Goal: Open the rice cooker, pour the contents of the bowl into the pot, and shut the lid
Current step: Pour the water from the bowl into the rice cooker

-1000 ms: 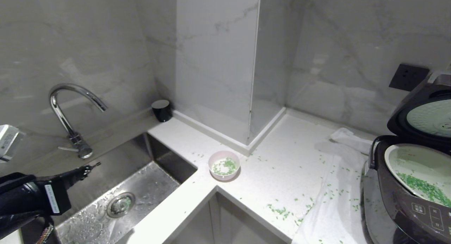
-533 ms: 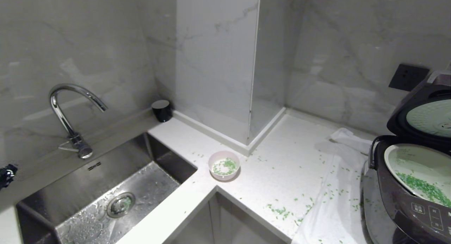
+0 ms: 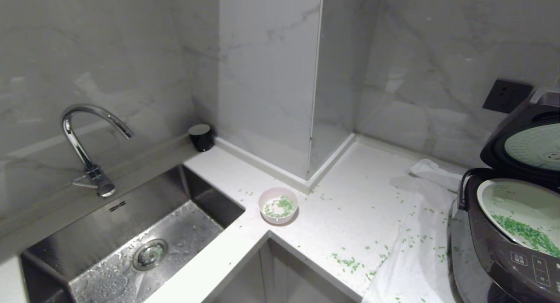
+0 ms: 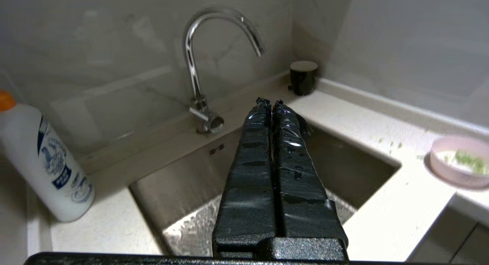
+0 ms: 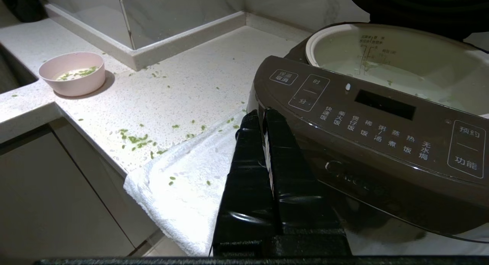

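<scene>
Two long, flat fingers wrapped in glossy, wrinkled black tape are seen on the left gripper point(image 4: 271, 103) and on the right gripper point(image 5: 260, 114), each mounted on a black block.

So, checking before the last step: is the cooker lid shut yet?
Open. The lid stands raised, its pale underside showing above the pot.

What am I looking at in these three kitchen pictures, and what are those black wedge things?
They come from one two-armed robot. The wide picture is from its head; the others are from cameras on its wrists. Each black wedge is a hand, fingers pressed shut, holding nothing: the left hand over the sink, the right hand in front of the rice cooker. The lid stands open, with green bits in the pot. On the counter sit a pink bowl holding more bits, and a white towel.
</scene>
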You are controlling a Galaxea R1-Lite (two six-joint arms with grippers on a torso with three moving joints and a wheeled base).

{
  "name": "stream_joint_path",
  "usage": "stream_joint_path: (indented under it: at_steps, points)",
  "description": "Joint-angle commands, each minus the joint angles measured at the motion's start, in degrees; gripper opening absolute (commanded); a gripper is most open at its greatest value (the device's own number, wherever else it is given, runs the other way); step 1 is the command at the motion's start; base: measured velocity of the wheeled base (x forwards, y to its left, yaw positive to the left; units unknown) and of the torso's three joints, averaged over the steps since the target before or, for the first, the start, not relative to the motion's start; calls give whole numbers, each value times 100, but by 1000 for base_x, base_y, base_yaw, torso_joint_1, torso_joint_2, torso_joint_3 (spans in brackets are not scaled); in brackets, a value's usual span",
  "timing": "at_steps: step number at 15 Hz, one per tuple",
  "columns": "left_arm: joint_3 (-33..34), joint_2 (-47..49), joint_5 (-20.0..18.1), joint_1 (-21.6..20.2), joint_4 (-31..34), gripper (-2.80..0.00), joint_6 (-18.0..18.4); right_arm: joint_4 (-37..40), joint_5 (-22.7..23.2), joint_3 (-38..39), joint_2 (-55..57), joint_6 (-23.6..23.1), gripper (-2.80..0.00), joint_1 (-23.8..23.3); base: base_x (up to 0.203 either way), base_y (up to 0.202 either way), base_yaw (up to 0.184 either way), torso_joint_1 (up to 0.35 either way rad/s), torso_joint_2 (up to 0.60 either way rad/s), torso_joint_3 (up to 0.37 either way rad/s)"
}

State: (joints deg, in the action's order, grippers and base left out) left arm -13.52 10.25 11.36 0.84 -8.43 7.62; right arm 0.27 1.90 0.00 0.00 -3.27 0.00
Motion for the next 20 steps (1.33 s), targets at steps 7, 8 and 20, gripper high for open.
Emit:
stream_joint_path:
  at_steps: [7,8,20]
  points:
    - [1153,-1043,-577,-93,746,-280,-64,-1,3,9,0,-7,-280,0,0,0,0,0,0,0]
    - [1180,-1043,-857,-93,750,-280,-78,8,3,9,0,2,-280,0,0,0,0,0,0,0]
    - [1431,-1043,-1286,-93,676,-280,-112,-10,-191,9,0,283,-280,0,0,0,0,0,0,0]
